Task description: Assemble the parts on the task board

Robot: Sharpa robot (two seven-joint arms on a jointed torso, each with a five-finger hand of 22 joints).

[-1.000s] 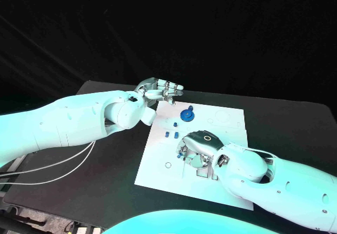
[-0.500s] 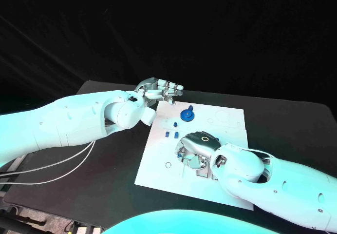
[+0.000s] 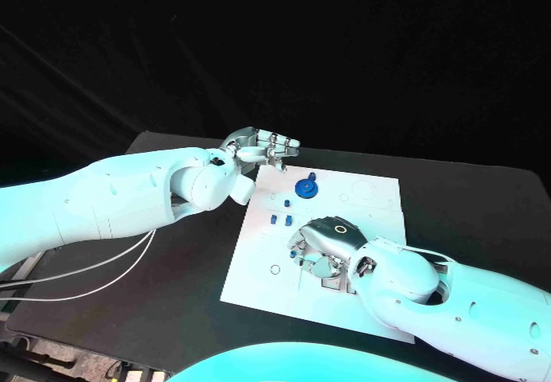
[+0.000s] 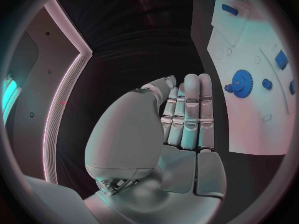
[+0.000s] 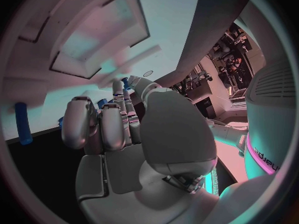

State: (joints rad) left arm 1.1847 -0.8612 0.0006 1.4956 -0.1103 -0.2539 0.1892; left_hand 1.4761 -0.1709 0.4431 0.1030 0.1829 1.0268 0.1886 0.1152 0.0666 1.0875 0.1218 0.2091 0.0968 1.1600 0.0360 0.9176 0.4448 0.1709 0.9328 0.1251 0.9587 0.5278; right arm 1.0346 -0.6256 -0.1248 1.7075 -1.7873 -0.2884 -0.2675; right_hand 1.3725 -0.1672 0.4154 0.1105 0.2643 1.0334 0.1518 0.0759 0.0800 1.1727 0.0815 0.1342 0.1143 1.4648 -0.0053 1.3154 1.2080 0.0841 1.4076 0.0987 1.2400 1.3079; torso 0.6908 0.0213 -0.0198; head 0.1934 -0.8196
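Task board [image 3: 361,306] lies mid-frame, its blue gear [image 3: 306,189] toward the upper middle. Over the past second the right hand [image 3: 327,247] shifted slightly left, then returned above small blue parts [image 3: 280,218]; whether it holds one cannot be told. Left hand [image 3: 259,149] hovers empty, fingers straight, so assembly looks barely advanced.

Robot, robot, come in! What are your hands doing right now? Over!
Left hand off the task board's far corner, fingers together, holding nothing. Right hand above the board near small blue parts; grip unclear. Blue gear stands clear.
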